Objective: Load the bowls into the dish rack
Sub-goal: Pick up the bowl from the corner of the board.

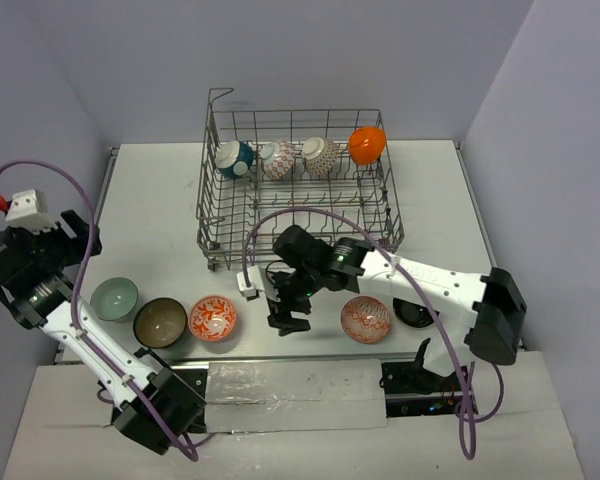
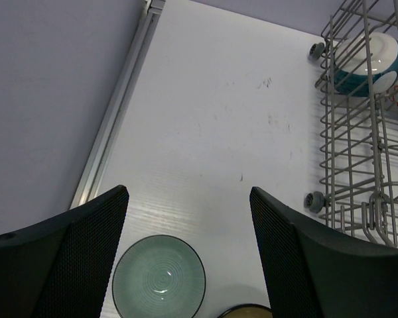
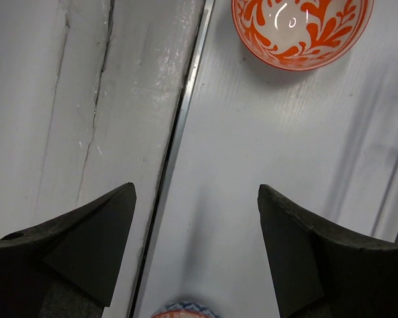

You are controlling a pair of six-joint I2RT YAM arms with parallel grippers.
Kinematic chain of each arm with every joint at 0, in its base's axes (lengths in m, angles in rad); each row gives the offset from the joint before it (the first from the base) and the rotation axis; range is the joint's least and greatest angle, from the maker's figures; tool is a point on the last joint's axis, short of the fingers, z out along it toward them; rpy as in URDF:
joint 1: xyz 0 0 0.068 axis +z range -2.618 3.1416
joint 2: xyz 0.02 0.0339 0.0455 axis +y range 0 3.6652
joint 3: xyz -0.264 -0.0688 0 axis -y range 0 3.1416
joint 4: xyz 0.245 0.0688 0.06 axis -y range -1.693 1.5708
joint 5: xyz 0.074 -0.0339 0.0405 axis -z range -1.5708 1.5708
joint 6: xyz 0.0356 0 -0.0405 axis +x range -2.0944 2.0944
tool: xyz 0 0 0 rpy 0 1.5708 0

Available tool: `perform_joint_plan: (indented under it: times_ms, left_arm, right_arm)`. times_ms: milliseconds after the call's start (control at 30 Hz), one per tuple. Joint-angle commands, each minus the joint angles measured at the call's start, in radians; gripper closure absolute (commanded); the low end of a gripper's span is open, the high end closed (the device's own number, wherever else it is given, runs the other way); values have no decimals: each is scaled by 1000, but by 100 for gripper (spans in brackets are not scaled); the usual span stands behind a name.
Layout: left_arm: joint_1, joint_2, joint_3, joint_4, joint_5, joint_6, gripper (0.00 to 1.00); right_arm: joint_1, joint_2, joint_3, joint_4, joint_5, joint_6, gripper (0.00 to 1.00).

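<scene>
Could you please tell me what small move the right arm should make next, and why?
Probably ease the right gripper left over the orange-patterned bowl: its jaws stand open and empty, and that bowl lies just to the left, not yet racked.

White table (image 1: 150, 210) with metal edge rail (image 2: 111, 126), plain lavender-grey walls (image 1: 330, 50) on three sides, even light

Four bowls (image 1: 234, 158) on edge in grey dish rack (image 1: 325, 200), five loose on table (image 1: 150, 200)
</scene>
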Motion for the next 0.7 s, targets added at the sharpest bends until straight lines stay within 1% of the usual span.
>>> perform_joint_plan:
  times_ms: [0, 33, 133, 333, 467, 667]
  left_arm:
    - [8, 60, 84, 1, -1, 10, 20]
    - [8, 95, 110, -5, 11, 6, 21]
    - [10, 127, 136, 21, 39, -23, 21]
    - [8, 121, 133, 81, 40, -74, 21]
    - [8, 112, 112, 108, 31, -76, 21]
    - [8, 74, 26, 131, 56, -76, 21]
  right_arm:
    - [18, 68, 89, 21, -46, -27, 19]
    - [28, 85, 121, 17, -60, -26, 19]
    - [49, 133, 172, 26, -74, -29, 19]
    - [77, 220, 271, 3, -94, -37, 19]
    - [103, 301, 337, -5, -103, -31, 19]
    - [126, 409, 422, -11, -128, -12, 20]
